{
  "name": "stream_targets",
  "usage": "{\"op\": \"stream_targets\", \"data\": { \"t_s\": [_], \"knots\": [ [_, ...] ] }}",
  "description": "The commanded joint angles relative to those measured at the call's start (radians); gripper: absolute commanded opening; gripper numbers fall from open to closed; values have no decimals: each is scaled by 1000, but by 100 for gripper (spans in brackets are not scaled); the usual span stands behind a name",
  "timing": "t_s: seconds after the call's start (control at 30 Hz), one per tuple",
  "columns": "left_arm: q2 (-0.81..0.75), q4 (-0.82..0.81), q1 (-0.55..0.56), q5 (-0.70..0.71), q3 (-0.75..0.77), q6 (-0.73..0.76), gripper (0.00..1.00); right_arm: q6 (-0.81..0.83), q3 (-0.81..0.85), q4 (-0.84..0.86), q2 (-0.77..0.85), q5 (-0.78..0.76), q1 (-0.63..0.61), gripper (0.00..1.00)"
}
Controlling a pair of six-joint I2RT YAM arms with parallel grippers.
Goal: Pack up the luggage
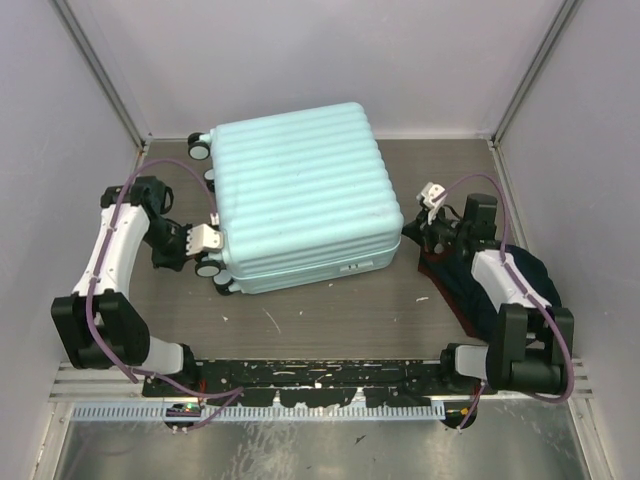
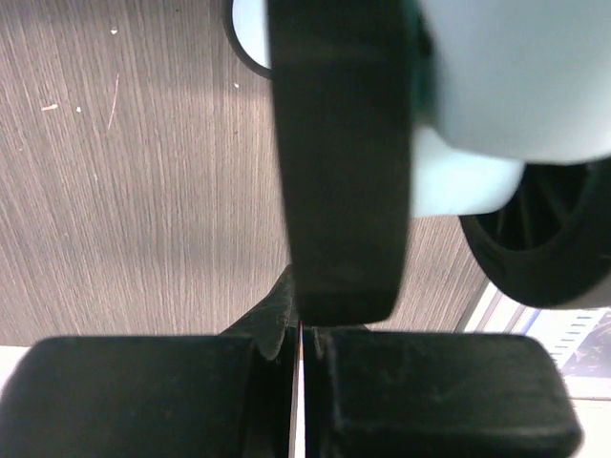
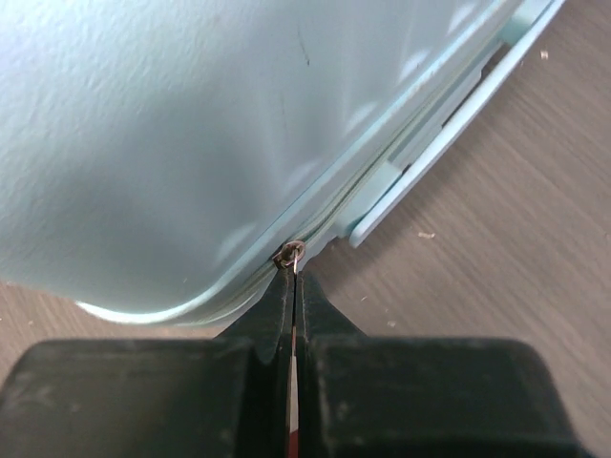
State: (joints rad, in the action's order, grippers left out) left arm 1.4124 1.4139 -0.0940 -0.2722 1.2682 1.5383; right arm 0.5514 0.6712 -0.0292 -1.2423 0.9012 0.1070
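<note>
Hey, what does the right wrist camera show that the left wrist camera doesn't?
Only the right wrist view: the right hand pinching a small metal zipper pull at the seam of the luggage. Only the left wrist view: the left hand, shut, beside a dark wheel. Both: the pale luggage shell and the wood-grain table.

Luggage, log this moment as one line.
luggage: closed, flat | left end effector: shut, by wheel | right end effector: shut on zipper pull
</note>
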Motion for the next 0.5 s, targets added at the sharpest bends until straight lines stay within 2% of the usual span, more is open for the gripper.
{"op": "stream_targets", "data": {
  "t_s": [0.0, 0.13, 0.17, 0.27, 0.33, 0.37, 0.4, 0.47],
  "knots": [
    [16, 3, -8, -26, 61, -19, 0, 99, 102, 111, -55, 90, -38, 1],
    [44, -3, -34, -106, 135, -121, 1, 180, 136, 88, -118, 137, -57, 1],
    [56, 0, -45, -140, 167, -159, 5, 188, 145, 82, -130, 143, -62, 1],
    [100, 46, -88, -247, 277, -252, 29, 199, 162, 65, -154, 156, -85, 1],
    [115, 95, -110, -319, 342, -279, 56, 197, 154, 61, -151, 158, -106, 1],
    [111, 107, -116, -345, 362, -290, 66, 196, 142, 62, -146, 157, -117, 1],
    [101, 109, -119, -362, 370, -295, 68, 193, 133, 67, -139, 158, -127, 1],
    [66, 55, -129, -398, 367, -395, 80, 178, 114, 78, -129, 158, -145, 1]
  ]
}}
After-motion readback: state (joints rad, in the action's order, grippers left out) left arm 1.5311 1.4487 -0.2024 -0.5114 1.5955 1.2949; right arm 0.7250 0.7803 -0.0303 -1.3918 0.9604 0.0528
